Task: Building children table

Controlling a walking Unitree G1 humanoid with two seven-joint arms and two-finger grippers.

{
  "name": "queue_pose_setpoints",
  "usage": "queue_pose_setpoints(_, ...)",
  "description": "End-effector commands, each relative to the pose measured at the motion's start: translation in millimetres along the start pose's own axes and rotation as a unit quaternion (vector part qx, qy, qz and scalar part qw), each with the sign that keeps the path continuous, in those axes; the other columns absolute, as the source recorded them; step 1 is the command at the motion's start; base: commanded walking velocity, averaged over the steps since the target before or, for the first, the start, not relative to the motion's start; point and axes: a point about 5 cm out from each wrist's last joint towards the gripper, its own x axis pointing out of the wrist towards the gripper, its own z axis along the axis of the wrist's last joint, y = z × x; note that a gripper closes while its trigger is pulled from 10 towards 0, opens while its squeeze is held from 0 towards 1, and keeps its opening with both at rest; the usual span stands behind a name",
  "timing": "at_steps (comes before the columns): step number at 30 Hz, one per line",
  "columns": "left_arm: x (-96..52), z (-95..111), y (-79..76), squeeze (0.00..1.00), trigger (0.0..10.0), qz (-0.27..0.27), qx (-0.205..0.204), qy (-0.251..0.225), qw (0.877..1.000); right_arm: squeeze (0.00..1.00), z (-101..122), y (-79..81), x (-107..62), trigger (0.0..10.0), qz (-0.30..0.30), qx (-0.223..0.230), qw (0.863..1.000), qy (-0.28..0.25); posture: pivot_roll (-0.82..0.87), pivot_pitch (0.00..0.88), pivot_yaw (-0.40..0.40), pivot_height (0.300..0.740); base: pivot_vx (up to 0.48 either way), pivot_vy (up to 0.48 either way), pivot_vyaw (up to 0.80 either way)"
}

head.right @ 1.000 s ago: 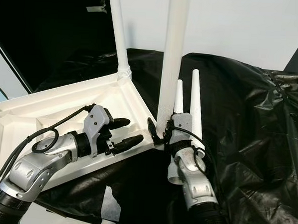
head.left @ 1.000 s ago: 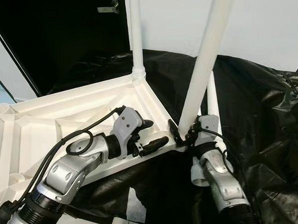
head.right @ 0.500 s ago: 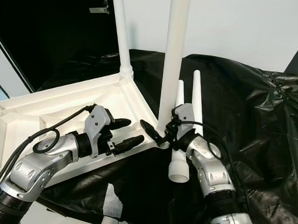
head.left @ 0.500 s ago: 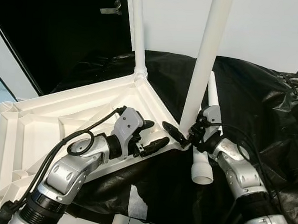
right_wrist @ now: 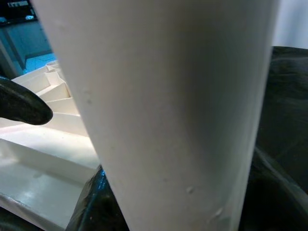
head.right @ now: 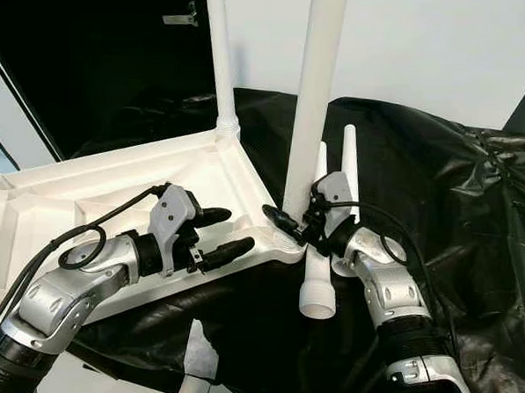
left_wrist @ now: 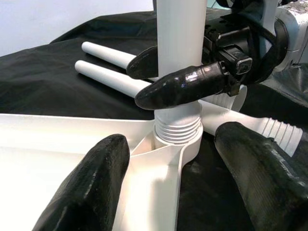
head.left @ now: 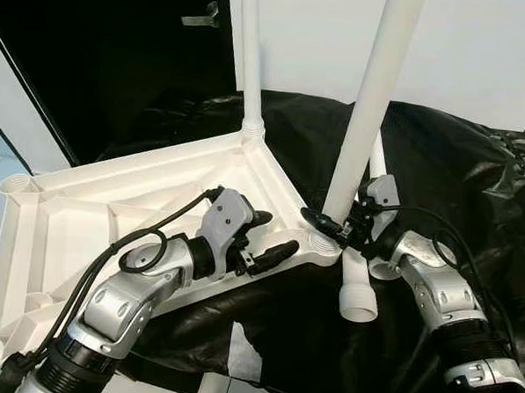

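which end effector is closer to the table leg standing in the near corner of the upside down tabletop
Right. The right end effector clasps the table leg just above its threaded base. The left end effector is open over the tabletop rim, a short way from the leg's socket, not touching the leg.

Left pincer (left_wrist: 185, 187) open astride tabletop rim beside corner socket (left_wrist: 177, 144); right pincer (left_wrist: 166, 77) clamps upright leg (left_wrist: 179, 33).

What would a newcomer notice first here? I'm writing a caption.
The upside-down white tabletop lies on black sheeting, two white legs rising from its corners. The right gripper clasps the near leg just above its threaded socket, while the left gripper, open, straddles the tabletop's edge beside that corner.
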Motion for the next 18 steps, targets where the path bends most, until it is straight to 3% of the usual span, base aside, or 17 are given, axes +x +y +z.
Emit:
queue_pose_setpoints(1,-0.5,0.0,-0.7,0.00,10.0,-0.020,0.005,0.001,1.000,0.00,-9.3,0.8,-1.6,0.0,-0.005,0.022,1.000,0.017,0.03,0.000,0.020,0.740,0.000,0.000,0.00)
queue_pose_setpoints(3,-0.1,0.1,-0.6,0.00,10.0,-0.020,0.005,0.001,1.000,0.00,-10.1,0.3,-1.6,0.0,-0.013,0.027,0.999,0.018,0.03,0.000,0.020,0.740,0.000,0.000,0.00)
queue_pose_setpoints(4,0.0,0.1,-0.6,0.00,10.0,-0.021,0.005,0.001,1.000,0.00,-10.2,-0.3,-1.1,3.9,-0.027,0.032,0.999,0.017,0.03,0.000,0.019,0.740,0.000,0.000,0.00)
queue_pose_setpoints(6,0.1,0.1,-0.6,0.00,10.0,-0.021,0.005,0.001,1.000,0.00,-10.2,-0.6,-0.8,3.9,-0.036,0.036,0.999,0.016,0.03,0.000,0.018,0.740,0.000,0.000,0.00)
queue_pose_setpoints(7,0.3,-0.1,-0.4,0.00,10.0,-0.020,0.006,0.001,1.000,0.00,-10.9,-0.8,0.4,10.0,-0.053,0.032,0.998,0.021,0.02,0.000,0.016,0.740,0.000,0.000,0.00)
queue_pose_setpoints(8,0.3,-0.1,-0.4,0.00,10.0,-0.020,0.006,0.001,1.000,0.00,-10.9,-0.8,0.4,10.0,-0.053,0.032,0.998,0.021,0.02,0.000,0.016,0.740,0.000,0.000,0.00)
queue_pose_setpoints(11,1.7,-1.2,1.8,0.00,10.0,-0.008,0.006,0.004,1.000,0.00,-16.6,2.1,4.6,10.0,-0.135,0.019,0.990,0.042,0.02,0.000,0.009,0.740,0.000,0.000,0.00)
queue_pose_setpoints(18,1.9,-0.9,1.6,0.00,10.0,-0.003,0.006,0.002,1.000,0.00,-23.1,16.5,9.4,10.0,-0.214,0.025,0.975,0.052,0.03,0.000,0.003,0.740,0.000,0.000,0.00)
